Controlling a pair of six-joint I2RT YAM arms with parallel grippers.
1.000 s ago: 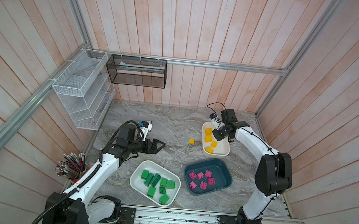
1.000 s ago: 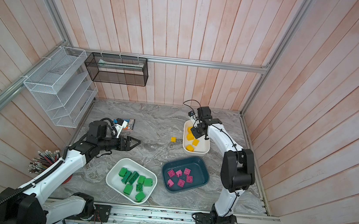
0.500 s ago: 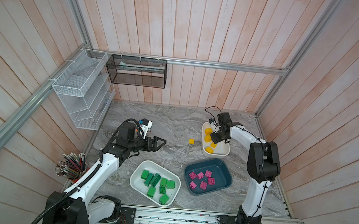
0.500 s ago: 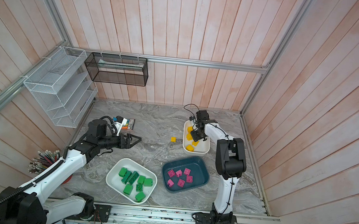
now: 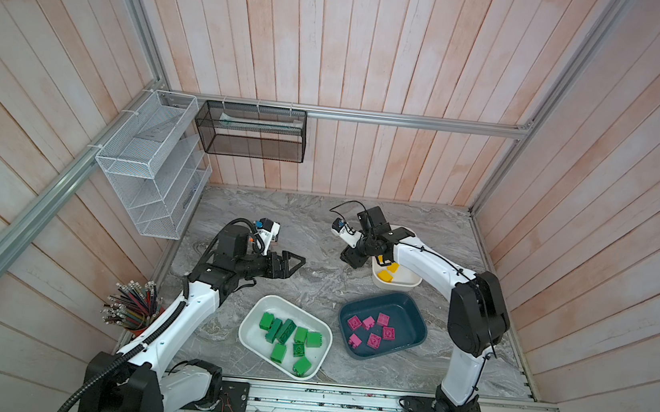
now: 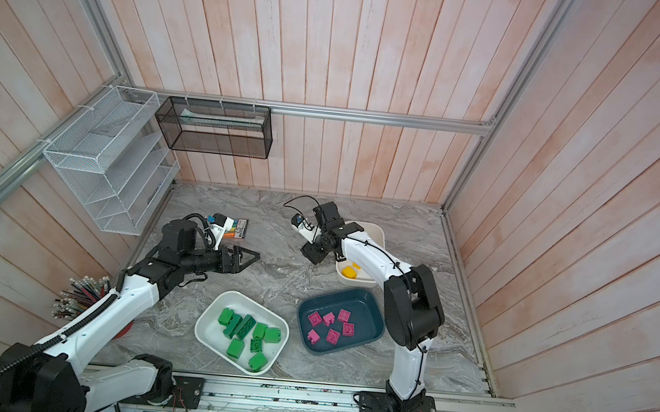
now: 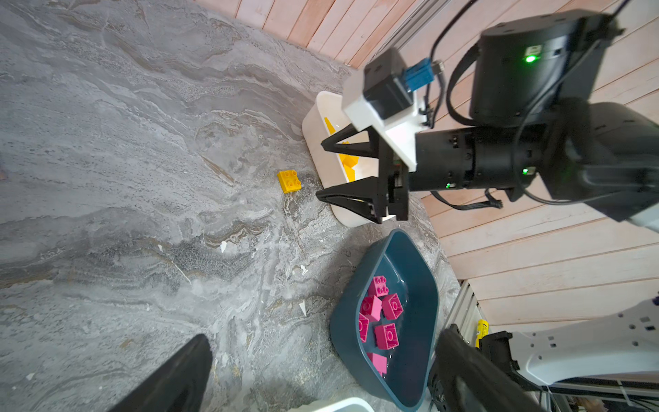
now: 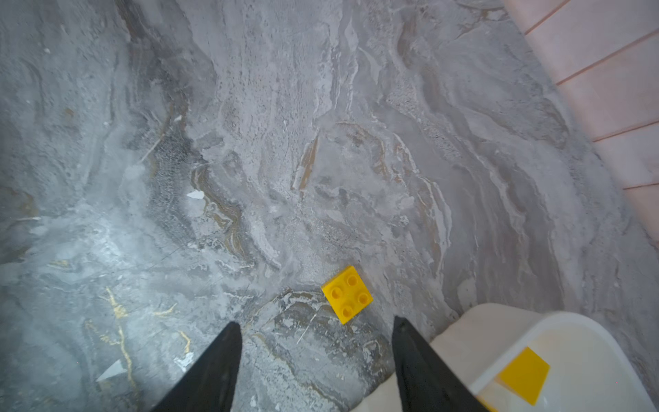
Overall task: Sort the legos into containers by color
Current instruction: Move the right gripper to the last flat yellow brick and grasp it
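Grey marble table (image 5: 318, 222). Your left arm reaches in from the near left corner. The left gripper (image 5: 297, 267) hangs over the left-centre of the table with its fingers spread wide and nothing in them. Your right arm bends in from the near right corner toward the table's middle. The right gripper (image 7: 320, 170) points down at the surface, fingers parted to a moderate gap, and is empty.

Containers:
- White tub (image 5: 250, 332), at the middle of the near edge, holds the green legos (image 5: 290, 332), about eight.
- Teal tub (image 5: 413, 308), just to its right toward the near right corner, holds six pink legos (image 5: 373, 340).
- Second white tub (image 5: 408, 284), behind the teal one toward the right edge, sits partly under your right arm. It holds yellow legos (image 5: 385, 275); you cannot count them.

One loose yellow lego (image 8: 347, 294) lies studs up on the bare table. It is just beside the second white tub's wall and just ahead of the right fingertips, not touching them. The gripper hides it in both top views.
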